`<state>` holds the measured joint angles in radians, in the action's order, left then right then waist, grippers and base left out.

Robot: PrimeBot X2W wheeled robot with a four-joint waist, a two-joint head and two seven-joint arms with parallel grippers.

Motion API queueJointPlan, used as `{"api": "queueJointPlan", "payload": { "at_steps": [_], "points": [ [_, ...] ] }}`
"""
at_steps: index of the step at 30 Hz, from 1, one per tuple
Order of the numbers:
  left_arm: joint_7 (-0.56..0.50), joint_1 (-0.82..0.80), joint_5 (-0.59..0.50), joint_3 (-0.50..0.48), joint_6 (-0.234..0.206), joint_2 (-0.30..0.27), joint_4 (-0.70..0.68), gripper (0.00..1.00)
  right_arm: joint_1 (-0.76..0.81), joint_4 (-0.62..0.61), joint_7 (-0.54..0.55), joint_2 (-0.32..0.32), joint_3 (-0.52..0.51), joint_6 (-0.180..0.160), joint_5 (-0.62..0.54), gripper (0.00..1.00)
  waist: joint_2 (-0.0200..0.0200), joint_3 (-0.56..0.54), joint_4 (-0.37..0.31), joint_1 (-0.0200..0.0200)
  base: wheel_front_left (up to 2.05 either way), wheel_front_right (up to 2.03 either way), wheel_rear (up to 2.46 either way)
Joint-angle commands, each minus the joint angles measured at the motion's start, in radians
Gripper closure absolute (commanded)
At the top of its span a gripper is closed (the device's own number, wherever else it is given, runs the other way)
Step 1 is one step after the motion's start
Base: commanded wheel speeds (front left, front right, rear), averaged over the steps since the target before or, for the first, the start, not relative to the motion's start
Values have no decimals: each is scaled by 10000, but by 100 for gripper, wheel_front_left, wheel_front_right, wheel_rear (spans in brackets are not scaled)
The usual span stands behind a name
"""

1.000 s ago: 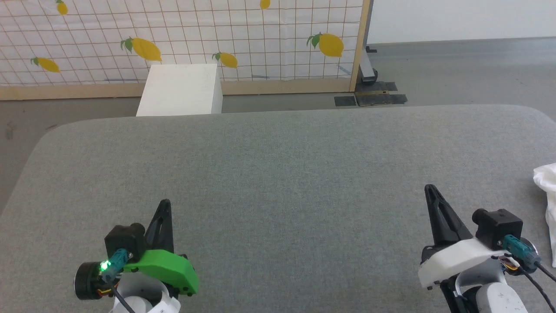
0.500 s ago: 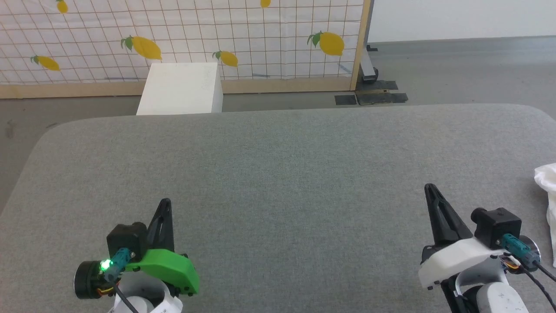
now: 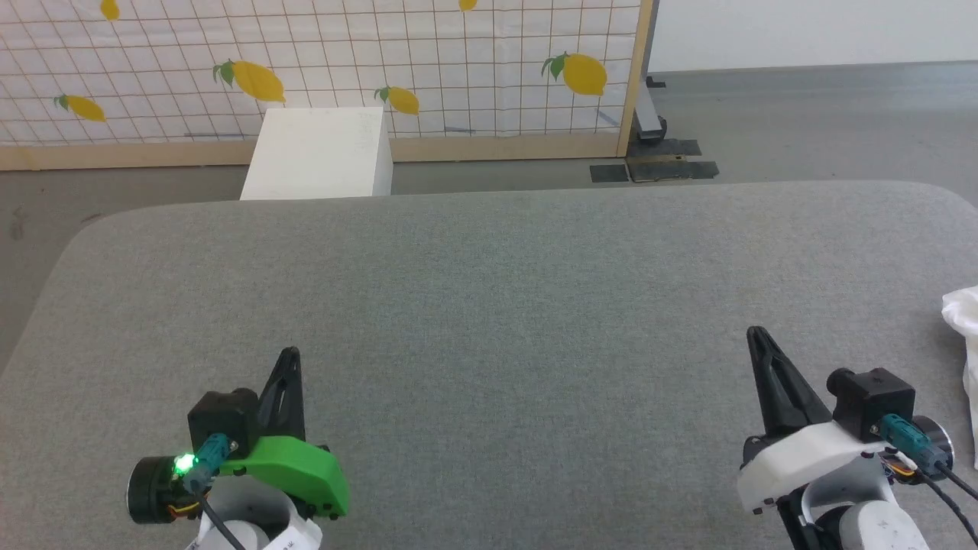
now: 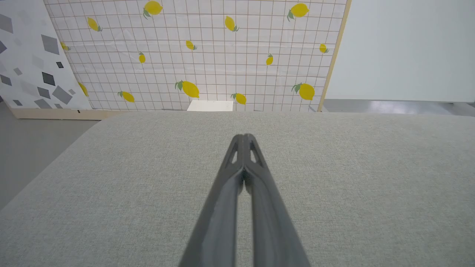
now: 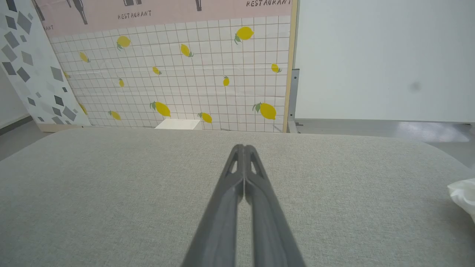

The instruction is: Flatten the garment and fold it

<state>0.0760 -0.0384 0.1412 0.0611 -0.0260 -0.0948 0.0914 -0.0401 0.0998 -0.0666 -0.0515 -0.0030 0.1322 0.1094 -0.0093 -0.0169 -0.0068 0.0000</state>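
Observation:
A bunched white garment lies at the far right edge of the grey padded table, mostly cut off by the head view's border; a corner of it pokes into the right wrist view. My right gripper hovers shut and empty at the lower right, a short way left of the garment. My left gripper sits shut and empty at the lower left. In each wrist view the two dark fingers are pressed together at the tips over bare cloth.
A white rectangular box stands on the floor beyond the table's far edge. Behind it is a lemon-patterned screen with a wooden frame. Grey floor and black floor plates lie at the back right.
The head camera has tilted slightly, shifting the whole scene a little. Both grippers stay shut in nearly the same places, and the garment has not moved.

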Motion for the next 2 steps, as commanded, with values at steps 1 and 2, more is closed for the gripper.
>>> {"api": "queueJointPlan", "payload": {
  "at_steps": [1, 2],
  "points": [
    [-33, 145, -148, -58, 50, 52, -60, 100, 114, -102, 48, 7, 12, -8, -150, 100, 48, 5, 2, 0, 0, 0, 0],
    [-44, 148, -166, -66, 53, 57, -73, 100, 118, -115, 57, 7, 12, -8, -164, 100, 49, 7, 3, 0, 0, 0, 0]
  ]
}}
